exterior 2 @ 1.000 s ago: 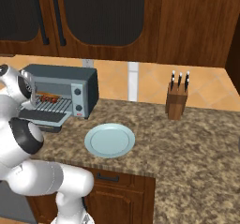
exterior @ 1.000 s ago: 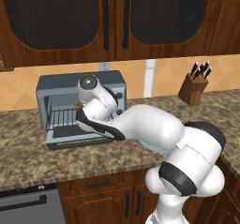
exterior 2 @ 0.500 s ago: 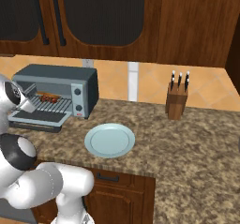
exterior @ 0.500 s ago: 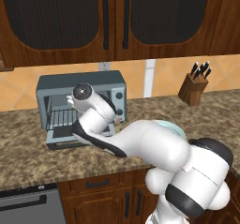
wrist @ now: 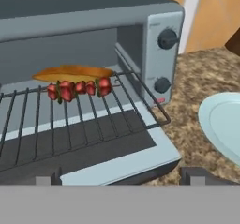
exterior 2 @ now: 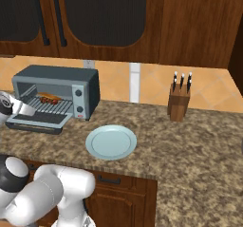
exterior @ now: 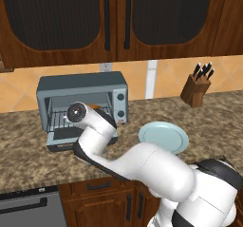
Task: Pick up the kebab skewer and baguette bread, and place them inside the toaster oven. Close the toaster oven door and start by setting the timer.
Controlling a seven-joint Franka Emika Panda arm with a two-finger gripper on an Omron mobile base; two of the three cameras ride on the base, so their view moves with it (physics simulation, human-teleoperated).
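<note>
The grey-blue toaster oven (wrist: 93,26) (exterior: 83,100) (exterior 2: 57,90) stands with its door (wrist: 122,160) dropped open and flat. On its wire rack (wrist: 70,120) lies the kebab skewer (wrist: 77,89), with dark red chunks. The golden baguette bread (wrist: 72,72) rests right behind it, touching or nearly touching. Two round knobs (wrist: 167,39) sit on the right panel. My gripper (wrist: 119,178) hangs open just in front of the door's front edge, its fingertips (wrist: 194,176) wide apart with nothing between them. The arm (exterior: 95,131) covers part of the door in the left base view.
A pale blue plate (exterior: 163,137) (exterior 2: 111,142) (wrist: 225,122) lies on the speckled counter right of the oven. A wooden knife block (exterior: 197,89) (exterior 2: 179,101) stands at the back right. Dark wood cabinets hang above, and a wall outlet sits behind the oven.
The hand has drawn back out of the oven and dropped lower, now in front of the open door. Skewer and bread stay on the rack.
</note>
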